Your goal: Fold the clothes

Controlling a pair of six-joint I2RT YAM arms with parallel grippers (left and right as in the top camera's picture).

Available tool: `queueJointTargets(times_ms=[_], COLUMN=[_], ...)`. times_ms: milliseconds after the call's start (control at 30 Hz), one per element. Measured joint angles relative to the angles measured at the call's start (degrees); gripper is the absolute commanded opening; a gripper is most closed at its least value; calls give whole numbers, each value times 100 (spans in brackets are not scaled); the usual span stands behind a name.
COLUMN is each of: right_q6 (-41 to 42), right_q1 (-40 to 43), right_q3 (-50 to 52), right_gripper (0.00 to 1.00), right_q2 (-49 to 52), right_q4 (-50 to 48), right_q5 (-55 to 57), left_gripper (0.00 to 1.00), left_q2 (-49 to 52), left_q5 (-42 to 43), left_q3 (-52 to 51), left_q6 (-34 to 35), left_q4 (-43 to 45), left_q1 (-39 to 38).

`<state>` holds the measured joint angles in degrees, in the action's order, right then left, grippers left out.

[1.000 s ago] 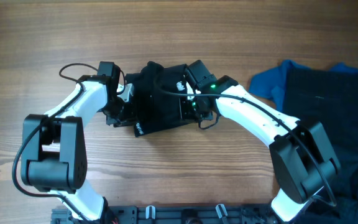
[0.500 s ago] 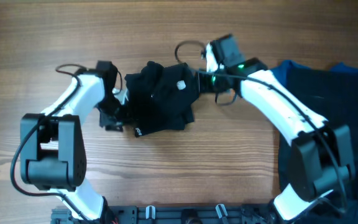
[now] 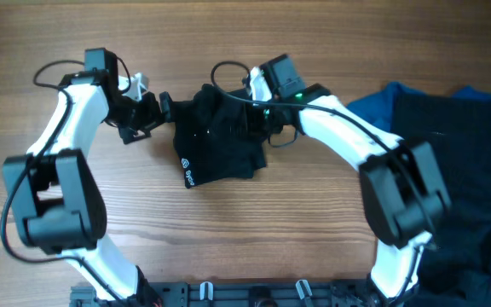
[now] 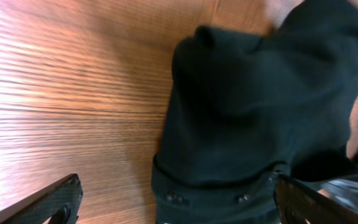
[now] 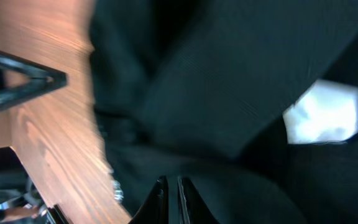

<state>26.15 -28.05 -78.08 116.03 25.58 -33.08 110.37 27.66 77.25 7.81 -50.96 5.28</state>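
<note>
White arms point(image 3: 341, 130) with black joints point(image 3: 399, 192)

Overhead looks straight down; both wrist cameras sit close over the shirt point(image 3: 220, 145)

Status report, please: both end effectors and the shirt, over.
Left end effector open beside black shirt. Right end effector shut over it, grip unclear. Shirt bunched, not flat. Other clothes heaped at right, apart.

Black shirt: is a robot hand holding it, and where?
The left gripper is open, holding nothing. The right gripper is shut over the black shirt; whether it pinches fabric cannot be told.
</note>
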Motion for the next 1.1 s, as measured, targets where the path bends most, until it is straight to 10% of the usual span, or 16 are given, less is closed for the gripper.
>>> queueJointTargets(times_ms=[533, 667, 833, 1100], right_q6=[901, 920, 922, 579], right_q1=[22, 24, 24, 245], right_q3=[-17, -17, -17, -50], right_gripper=[6, 6, 4, 4], right_q2=[564, 564, 564, 247], right_q4=[-7, 11, 94, 1014], right_q5=[-315, -315, -321, -380], left_gripper=[100, 68, 4, 4], left_q2=[549, 621, 828, 813], left_q5=[1558, 1716, 1674, 1764], left_q3=[-627, -704, -785, -804], left_q6=[-291, 52, 807, 1062], left_q4=[1447, 1963, 2129, 1331], left_q1=[-426, -726, -898, -688])
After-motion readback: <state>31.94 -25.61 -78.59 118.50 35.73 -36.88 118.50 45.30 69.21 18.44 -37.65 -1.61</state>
